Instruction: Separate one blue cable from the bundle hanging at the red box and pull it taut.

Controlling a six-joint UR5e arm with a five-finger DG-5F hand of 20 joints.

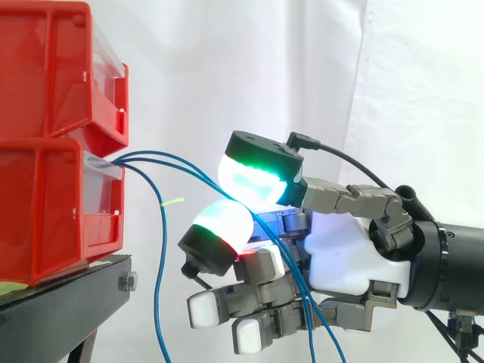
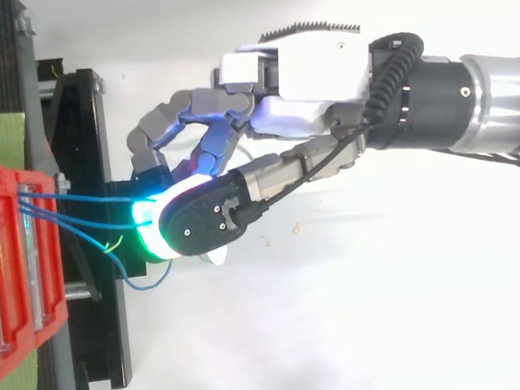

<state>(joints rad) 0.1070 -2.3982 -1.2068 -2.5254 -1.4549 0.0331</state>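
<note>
Side view gives us the blue cables (image 1: 178,159) leaving the lower red bin (image 1: 45,219) and arcing toward the hand (image 1: 344,261). Two strands pass between two glowing fingers (image 1: 253,178), which look pinched together on them. A third strand (image 1: 160,272) hangs free near the stand (image 1: 68,302). We judge the cable to be light, thin, limp and fairly slick, so it could slip through the pads. We would hold a single strand close to the bin, where the strands fan apart.

Red bins (image 1: 45,83), black stand (image 1: 60,302), white curtain (image 1: 302,68), blue cables (image 1: 159,257), robot hand (image 1: 344,257) glowing green and white.
</note>
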